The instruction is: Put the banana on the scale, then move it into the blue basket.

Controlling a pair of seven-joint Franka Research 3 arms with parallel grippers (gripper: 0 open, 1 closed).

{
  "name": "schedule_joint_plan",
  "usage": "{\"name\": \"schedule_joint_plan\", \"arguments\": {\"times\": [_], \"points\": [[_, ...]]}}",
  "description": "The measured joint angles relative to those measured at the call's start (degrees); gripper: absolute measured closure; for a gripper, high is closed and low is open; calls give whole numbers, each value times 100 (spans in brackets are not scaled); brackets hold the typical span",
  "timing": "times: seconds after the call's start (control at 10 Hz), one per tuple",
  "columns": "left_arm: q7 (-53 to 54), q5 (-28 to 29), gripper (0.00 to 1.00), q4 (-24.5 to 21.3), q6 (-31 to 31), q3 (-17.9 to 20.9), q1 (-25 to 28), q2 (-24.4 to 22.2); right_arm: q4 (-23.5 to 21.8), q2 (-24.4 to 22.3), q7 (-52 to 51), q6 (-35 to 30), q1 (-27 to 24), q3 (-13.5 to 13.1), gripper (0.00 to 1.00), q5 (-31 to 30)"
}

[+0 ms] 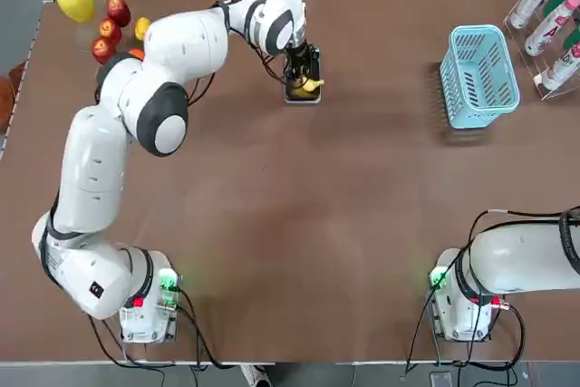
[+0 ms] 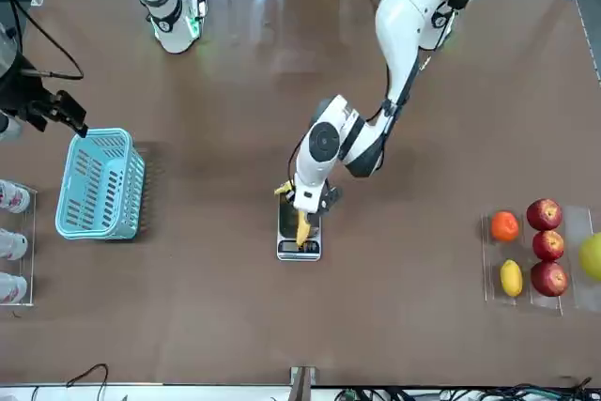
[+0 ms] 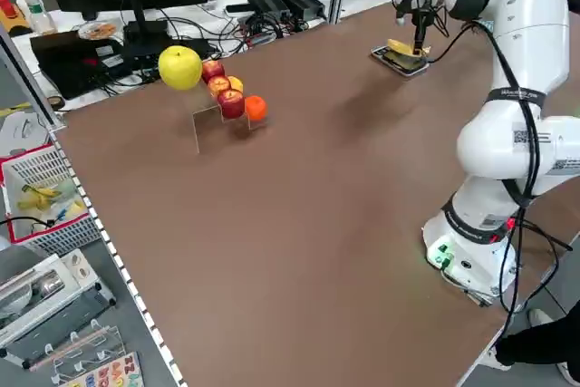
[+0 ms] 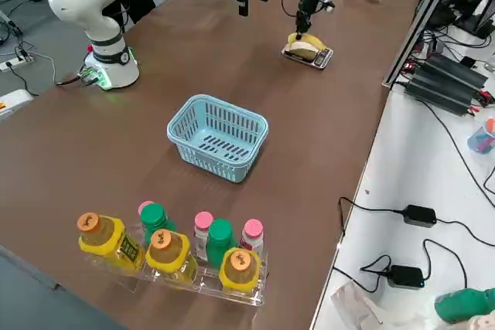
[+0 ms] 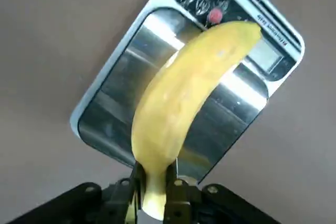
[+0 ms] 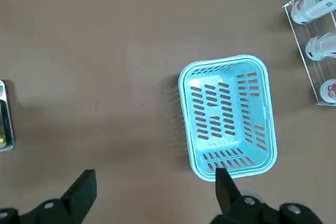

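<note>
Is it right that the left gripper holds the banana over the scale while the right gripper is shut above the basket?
Not quite. The left gripper does hold the banana over the scale, but the right gripper is open, not shut, above the basket; the right wrist view shows its fingers spread wide.

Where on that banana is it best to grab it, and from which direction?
Judging by the left gripper, shut on it now: the banana's narrow stem end, from straight above. It lies lengthwise over the scale, and that thin end fits between the two fingers.
</note>
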Motion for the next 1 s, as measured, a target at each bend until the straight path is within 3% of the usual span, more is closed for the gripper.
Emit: {"name": "schedule_joint_plan", "arguments": {"times": [0.2,0.4,0.8,0.9,1.0], "points": [[-36,0,81,1,0,16,-1,46,-1,0,-8,0,0,2,0,0],[-37,0,73,15,0,29,5,58,-1,0,-16,-4,0,4,0,0],[-44,0,12,152,-198,31,25,19,-4,0,-73,-14,0,2,0,0],[-46,0,1,194,-365,32,45,-61,-5,0,-90,-13,0,0,0,0],[-48,0,0,244,-569,31,106,-199,-4,0,-135,-10,0,3,0,0]]}}
